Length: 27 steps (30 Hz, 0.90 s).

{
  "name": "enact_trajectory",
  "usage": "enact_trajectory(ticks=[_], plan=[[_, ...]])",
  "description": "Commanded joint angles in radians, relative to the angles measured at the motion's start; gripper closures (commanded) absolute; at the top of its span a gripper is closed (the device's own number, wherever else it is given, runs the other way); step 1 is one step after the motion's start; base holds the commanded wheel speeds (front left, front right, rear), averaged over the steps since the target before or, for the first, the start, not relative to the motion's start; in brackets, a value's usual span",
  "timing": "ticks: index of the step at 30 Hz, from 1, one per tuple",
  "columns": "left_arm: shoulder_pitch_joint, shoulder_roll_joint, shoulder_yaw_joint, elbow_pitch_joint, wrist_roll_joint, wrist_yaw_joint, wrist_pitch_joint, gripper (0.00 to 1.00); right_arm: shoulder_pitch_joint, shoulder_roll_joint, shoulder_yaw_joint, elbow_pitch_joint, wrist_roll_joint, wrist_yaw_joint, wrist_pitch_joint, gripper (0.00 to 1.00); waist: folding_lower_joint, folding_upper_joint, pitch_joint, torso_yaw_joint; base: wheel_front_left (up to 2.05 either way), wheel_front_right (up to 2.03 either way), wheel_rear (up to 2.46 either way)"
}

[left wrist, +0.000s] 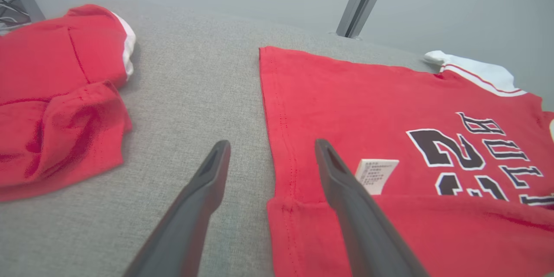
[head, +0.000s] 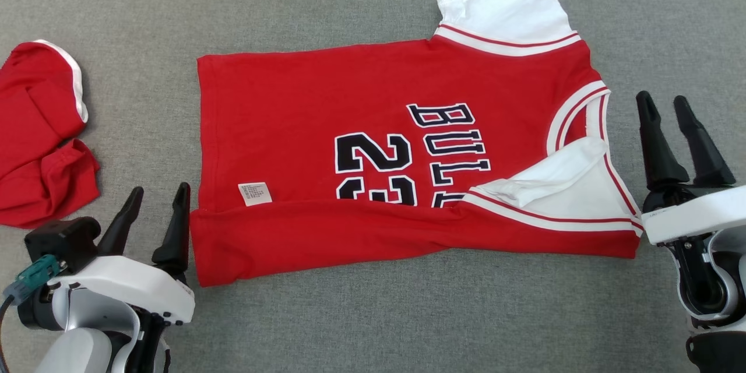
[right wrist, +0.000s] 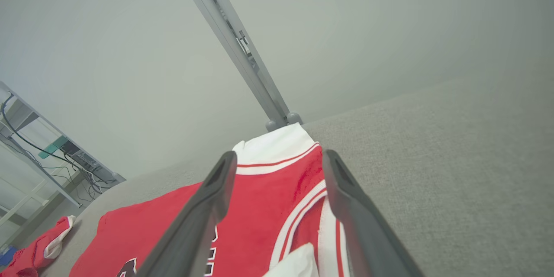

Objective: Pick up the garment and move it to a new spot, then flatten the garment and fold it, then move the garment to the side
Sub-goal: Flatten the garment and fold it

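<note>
Head view: the red jersey (head: pixel 373 145) lies flat mid-table (head: pixel 373 320), near edge folded over once; further folding and the move aside look not yet done. Left gripper (head: pixel 160 189) and right gripper (head: pixel 662 98) flank it, fingers spread, empty.

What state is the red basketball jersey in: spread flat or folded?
Partly folded. The red basketball jersey has its near edge turned up over the front, hiding half of the black number.
</note>
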Motion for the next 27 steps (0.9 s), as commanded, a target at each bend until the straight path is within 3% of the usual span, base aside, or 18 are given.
enact_trajectory(ticks=[1, 9, 16, 23, 27], plan=[[-0.013, -0.004, 0.009, -0.006, 0.018, 0.017, -0.025, 0.0, 0.018, -0.008, -0.01, -0.017, -0.04, 0.001, -0.035, 0.0, 0.0, 0.0, -0.011, -0.002, 0.0, 0.0, 0.0], [-0.046, -0.038, 0.032, -0.022, 0.106, 0.081, -0.192, 0.0, 0.1, 0.006, -0.015, -0.099, -0.229, 0.001, -0.164, 0.0, 0.0, 0.0, -0.069, -0.017, 0.0, 0.0, 0.0], [-0.016, -0.072, -0.011, 0.018, 0.181, 0.114, -0.271, 0.0, 0.207, 0.038, -0.012, -0.129, -0.329, 0.001, -0.159, 0.0, 0.0, 0.0, -0.115, -0.046, 0.0, 0.0, 0.0], [0.006, -0.128, 0.009, 0.075, 0.172, 0.074, -0.306, 0.0, 0.283, 0.054, -0.029, -0.131, -0.379, 0.001, -0.153, 0.0, 0.0, 0.0, -0.153, -0.054, 0.0, 0.0, 0.0], [0.027, -0.122, 0.013, 0.12, 0.204, 0.047, -0.31, 0.0, 0.312, 0.067, -0.028, -0.126, -0.392, 0.001, -0.138, 0.0, 0.0, 0.0, -0.178, -0.055, 0.0, 0.0, 0.0]])
